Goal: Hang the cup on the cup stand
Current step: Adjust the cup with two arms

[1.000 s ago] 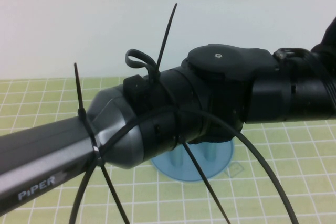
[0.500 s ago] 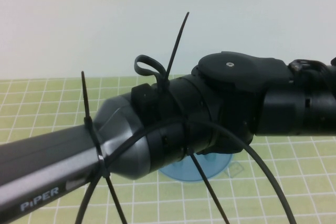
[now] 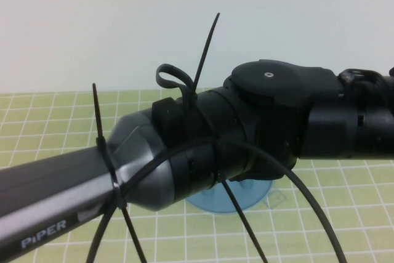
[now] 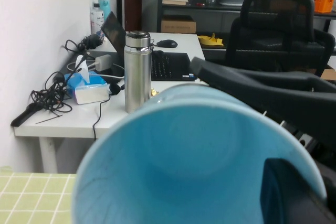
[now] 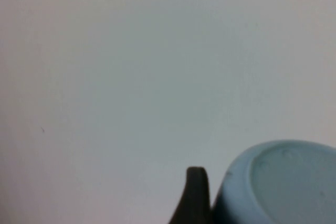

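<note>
The cup [image 4: 194,156] is sandwiched between the arms, with its mouth facing the left pincer [image 4: 292,195] and its base facing the right pincer [image 5: 195,195], so its long axis runs pincer to pincer. Can't tell which one's actually clamped on it. The cup stand [image 3: 237,200] sits on the desk [image 3: 49,121] below both.

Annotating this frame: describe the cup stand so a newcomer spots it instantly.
On the green gridded table, look below the black joint of the arm crossing the view: the cup stand is the round blue dish with pegs, half hidden. Unlike the light blue cup, raised at the left gripper and right gripper, it sits on the table.
</note>
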Controlling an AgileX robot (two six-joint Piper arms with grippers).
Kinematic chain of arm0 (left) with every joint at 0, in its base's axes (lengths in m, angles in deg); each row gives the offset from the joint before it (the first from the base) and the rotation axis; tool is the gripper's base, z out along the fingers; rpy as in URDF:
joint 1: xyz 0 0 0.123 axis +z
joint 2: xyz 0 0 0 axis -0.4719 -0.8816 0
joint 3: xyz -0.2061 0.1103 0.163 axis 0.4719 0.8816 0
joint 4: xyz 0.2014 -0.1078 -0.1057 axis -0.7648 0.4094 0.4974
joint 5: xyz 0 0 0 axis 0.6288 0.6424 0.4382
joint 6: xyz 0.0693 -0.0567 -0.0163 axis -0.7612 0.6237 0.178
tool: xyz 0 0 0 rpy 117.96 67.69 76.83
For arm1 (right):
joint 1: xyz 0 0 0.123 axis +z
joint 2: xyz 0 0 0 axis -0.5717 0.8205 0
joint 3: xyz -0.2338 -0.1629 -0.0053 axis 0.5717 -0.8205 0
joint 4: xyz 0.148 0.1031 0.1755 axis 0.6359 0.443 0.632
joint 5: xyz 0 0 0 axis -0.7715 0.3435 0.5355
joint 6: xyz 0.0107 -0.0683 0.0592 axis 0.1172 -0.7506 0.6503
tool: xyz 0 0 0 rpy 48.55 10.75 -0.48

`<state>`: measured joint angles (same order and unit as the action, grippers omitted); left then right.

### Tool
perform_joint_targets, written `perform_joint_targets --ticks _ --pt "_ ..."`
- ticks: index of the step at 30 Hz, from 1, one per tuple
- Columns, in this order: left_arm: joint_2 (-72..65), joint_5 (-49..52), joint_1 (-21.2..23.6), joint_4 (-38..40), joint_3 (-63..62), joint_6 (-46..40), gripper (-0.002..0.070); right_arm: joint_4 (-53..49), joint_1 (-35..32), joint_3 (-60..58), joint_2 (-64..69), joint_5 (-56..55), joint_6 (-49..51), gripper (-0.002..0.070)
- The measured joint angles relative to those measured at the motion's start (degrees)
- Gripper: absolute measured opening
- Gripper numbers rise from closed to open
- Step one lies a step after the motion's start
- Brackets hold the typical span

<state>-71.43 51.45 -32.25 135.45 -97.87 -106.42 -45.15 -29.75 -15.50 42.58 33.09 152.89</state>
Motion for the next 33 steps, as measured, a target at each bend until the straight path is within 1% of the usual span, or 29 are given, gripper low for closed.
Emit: perform_joint_targets --ticks 11,24,26,28,31,33 --pt "0.0 0.0 0.0 0.0 0.0 0.0 0.0 0.0 0.0 0.0 0.0 -0.13 0.0 0.0558" --pt "0.0 0.0 0.1 -0.1 0.0 0.0 0.0006 0.0 0.0 -0.09 0.0 -1.08 0.0 0.0552" --pt "0.0 0.0 0.1 -0.32 0.0 0.0 0.0031 0.0 0.0 -0.09 0.0 -1.54 0.0 0.0551" --pt "0.0 0.0 0.1 -0.45 0.0 0.0 0.0083 -0.09 0.0 -0.09 0.0 -1.81 -0.1 0.055" --pt "0.1 0.0 0.1 -0.45 0.0 0.0 0.0182 -0.42 0.0 -0.09 0.0 -2.6 -0.1 0.055" --pt "0.22 -0.11 0.2 -1.21 0.0 0.0 0.0267 -0.45 0.0 -0.09 0.0 -3.03 -0.1 0.055"
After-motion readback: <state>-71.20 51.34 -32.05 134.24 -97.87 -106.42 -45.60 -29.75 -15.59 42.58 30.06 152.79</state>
